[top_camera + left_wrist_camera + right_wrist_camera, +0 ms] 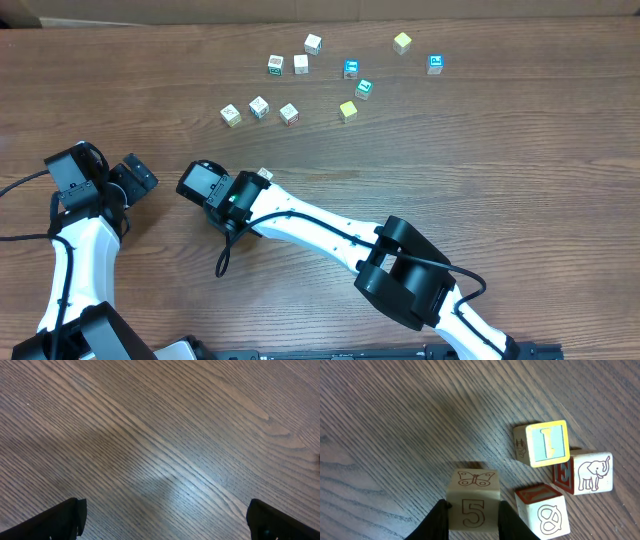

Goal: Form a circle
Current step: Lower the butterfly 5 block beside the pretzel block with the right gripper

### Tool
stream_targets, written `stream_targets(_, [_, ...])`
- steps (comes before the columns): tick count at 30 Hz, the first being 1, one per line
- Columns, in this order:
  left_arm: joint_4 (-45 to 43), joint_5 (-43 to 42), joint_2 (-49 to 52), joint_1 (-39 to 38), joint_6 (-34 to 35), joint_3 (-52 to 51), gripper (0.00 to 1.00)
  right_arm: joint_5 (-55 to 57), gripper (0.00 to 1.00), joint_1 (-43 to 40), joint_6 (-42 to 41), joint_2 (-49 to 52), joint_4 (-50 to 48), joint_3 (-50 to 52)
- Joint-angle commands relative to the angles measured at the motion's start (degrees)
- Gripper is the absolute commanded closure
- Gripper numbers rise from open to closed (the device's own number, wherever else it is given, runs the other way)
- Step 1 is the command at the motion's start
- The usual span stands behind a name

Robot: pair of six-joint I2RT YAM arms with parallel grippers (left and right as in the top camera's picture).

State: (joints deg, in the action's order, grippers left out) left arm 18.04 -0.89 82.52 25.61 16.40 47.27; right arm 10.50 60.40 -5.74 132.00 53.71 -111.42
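Wood-grain table (pixel 480 200) with two arms, shown from above and from both wrists. Lower centre of the right wrist view: the right pincer (pixel 473 517), whose two dark fingers (pixel 440 522) lie against opposite sides of the numbered cube (pixel 472 497), pinching it where it stands on the table. This cube shows a butterfly outline on top and the figure 5 on the face towards the camera.

It is one of the four small cubes making up the circle (pixel 536 494). The other three sit just beside the pincer, on the right of the wrist view. Nearest is the red-topped cube (pixel 547 515), with a knot-like outline on its front, set apart from the numbered cube by a narrow strip of table. Further ahead of the fingertips are the elephant cube (pixel 590 474), with a red letter E on its adjoining face, and the yellow-edged cube (pixel 547 442), whose top carries a pale blue panel with a yellow letter. These three are packed close and seem to touch one another.

From above, the right wrist covers most of the circle; one pale cube corner shows beside it.

The left pincer (pixel 165 510) has its fingers (pixel 65 520) spread wide above bare table, holding nothing, well apart from the circle.

Eleven loose cubes (pixel 289 113) lie scattered well apart from both pincers, across the table from the arm bases; some are pale, some yellow-green, some blue-faced.
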Motion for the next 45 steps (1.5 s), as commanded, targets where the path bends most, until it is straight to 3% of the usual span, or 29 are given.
stream_targets(1, [-0.07, -0.20, -0.87, 0.20, 0.52, -0.13, 0.00, -0.07, 0.75, -0.04, 0.26, 0.26, -0.02, 0.48])
stream_targets(45, [-0.07, -0.20, -0.87, 0.20, 0.52, -0.13, 0.01, -1.55, 0.71, -0.04, 0.22, 0.90, 0.15, 0.48])
